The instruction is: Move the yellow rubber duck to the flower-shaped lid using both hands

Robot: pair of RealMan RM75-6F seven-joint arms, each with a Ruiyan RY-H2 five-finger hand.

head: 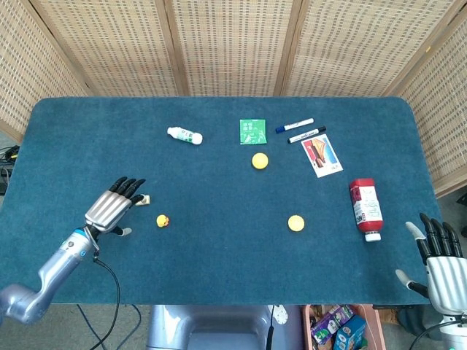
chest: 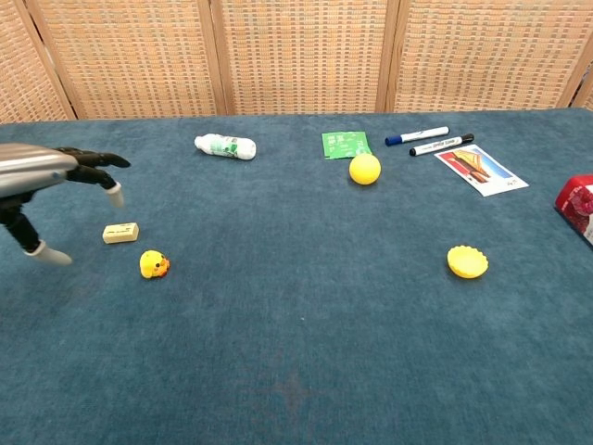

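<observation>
The yellow rubber duck (head: pixel 163 220) (chest: pixel 154 264) lies on the blue table, left of centre. The yellow flower-shaped lid (head: pixel 295 223) (chest: pixel 467 261) rests on the cloth well to the duck's right. My left hand (head: pixel 114 206) (chest: pixel 51 182) hovers open just left of the duck, fingers spread and holding nothing, partly over a small cream eraser (chest: pixel 120 232). My right hand (head: pixel 440 261) is open at the table's front right corner, far from both, and appears only in the head view.
A yellow ball (head: pixel 260 161), green packet (head: pixel 252 131), two markers (head: pixel 300 130), a card (head: pixel 322 155) and a small white bottle (head: pixel 184 135) lie toward the back. A red bottle (head: pixel 365 206) lies on its side at the right.
</observation>
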